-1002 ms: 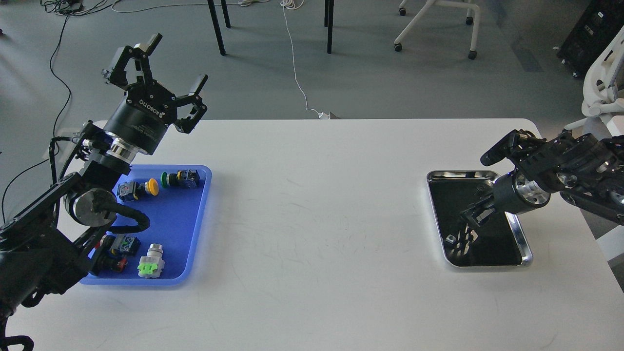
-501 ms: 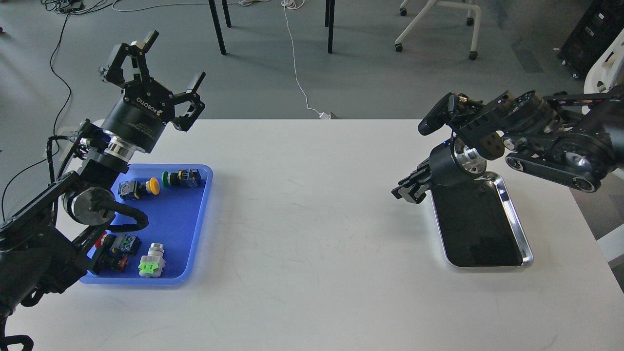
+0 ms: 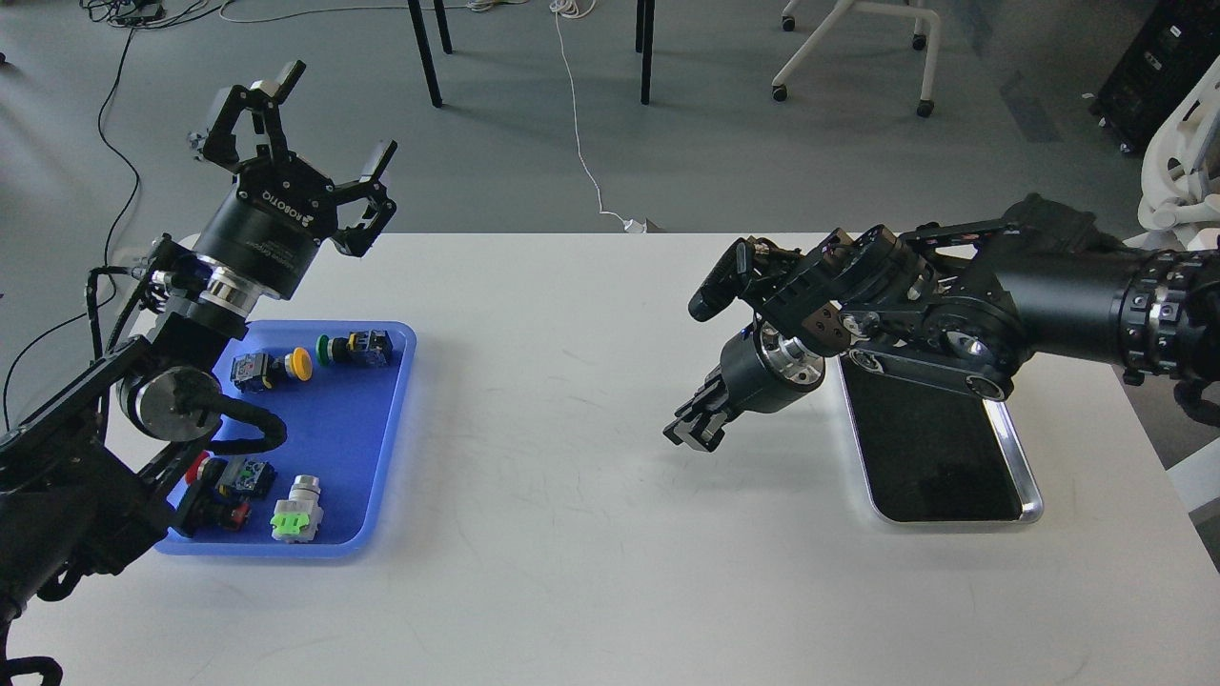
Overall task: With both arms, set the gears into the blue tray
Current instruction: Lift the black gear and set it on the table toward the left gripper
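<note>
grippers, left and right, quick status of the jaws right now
left gripper: open, jaws spread wide, holding nothing, raised beyond the blue tray.
right gripper: nearly closed, whether it holds anything cannot be told; small and dark, above the table between the trays.

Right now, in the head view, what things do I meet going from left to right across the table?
Left gripper → blue tray with push-button switches → right gripper → steel tray.

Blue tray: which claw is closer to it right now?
Left. The left claw hangs open above and just behind the blue tray's far-left corner. The right claw is out over mid-table, beside the steel tray, well right of the blue one.
</note>
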